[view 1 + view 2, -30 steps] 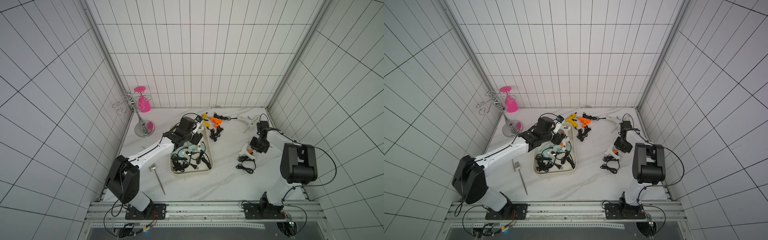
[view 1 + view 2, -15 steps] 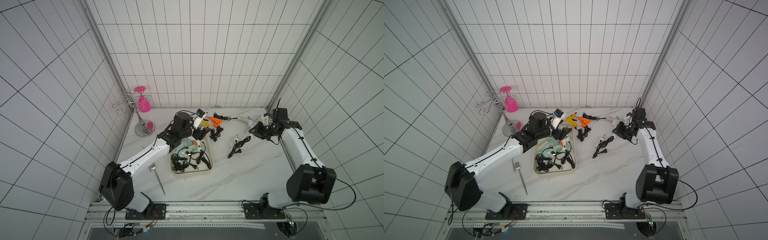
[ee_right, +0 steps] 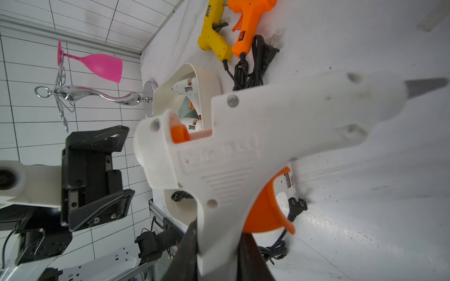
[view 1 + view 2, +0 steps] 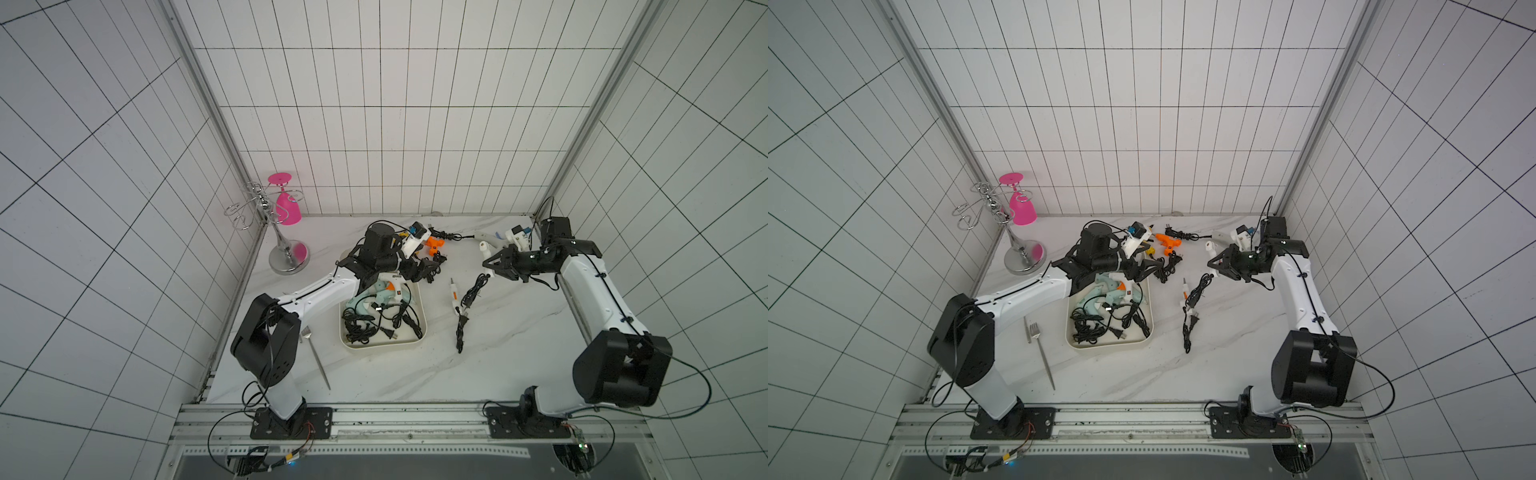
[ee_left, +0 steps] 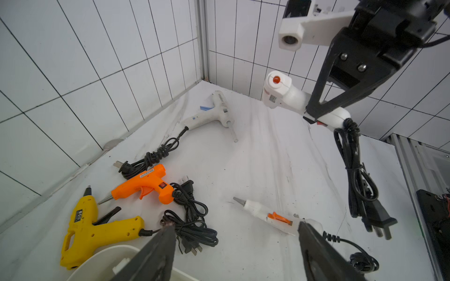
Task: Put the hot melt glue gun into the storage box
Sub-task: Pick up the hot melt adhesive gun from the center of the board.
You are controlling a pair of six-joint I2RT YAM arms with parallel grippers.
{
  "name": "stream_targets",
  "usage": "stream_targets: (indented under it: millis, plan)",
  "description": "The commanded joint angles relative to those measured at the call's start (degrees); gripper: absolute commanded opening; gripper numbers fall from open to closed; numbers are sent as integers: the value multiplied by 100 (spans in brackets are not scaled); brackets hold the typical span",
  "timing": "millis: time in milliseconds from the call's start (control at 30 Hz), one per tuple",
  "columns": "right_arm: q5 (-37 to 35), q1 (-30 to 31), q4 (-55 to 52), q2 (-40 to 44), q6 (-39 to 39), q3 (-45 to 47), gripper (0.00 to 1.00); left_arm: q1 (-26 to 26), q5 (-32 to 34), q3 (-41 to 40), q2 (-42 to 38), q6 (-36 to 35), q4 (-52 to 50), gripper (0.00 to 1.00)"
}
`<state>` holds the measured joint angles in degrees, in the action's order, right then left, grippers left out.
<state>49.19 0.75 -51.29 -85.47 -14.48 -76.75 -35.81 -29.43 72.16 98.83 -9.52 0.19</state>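
One white hot melt glue gun hung aloft, well apart from the storage box, the right gripper clamped on its handle; the left gripper gaped empty. Light, rigid plastic, I judged; the handle suited gripping, though its dangling cord could snag.

Pink glass on chrome rack; fork

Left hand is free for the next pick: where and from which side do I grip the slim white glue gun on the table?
Likely mid-body by the orange trigger, straight down with the left hand. The slim white glue gun lies flat on bare table, long sides free; the nozzle is thin, the tail runs into cord.
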Motion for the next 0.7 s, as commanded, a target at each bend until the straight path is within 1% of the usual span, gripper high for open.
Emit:
stream_targets:
  millis: [0,67,200,333,433,533,667]
  plan:
    - [660,255,150,73,78,94,3,-212,-183,62,187,-247,196,81]
    - [873,388,185,75,84,74,3,-269,-214,2,264,-259,378,81]
    - [1530,632,314,65,23,5,3,-312,-363,-53,383,-187,859,82]
    - [2368,902,794,40,-394,-11,4,-378,-364,-39,424,-136,1367,83]
    - [2845,1188,909,30,-451,-92,4,-400,-313,-117,407,-140,1701,83]
    - [3149,1410,902,55,-415,-97,4,-451,-43,-360,265,-285,2030,83]
    - [3315,1638,1094,19,-477,-26,4,-515,438,-588,100,-710,2318,81]
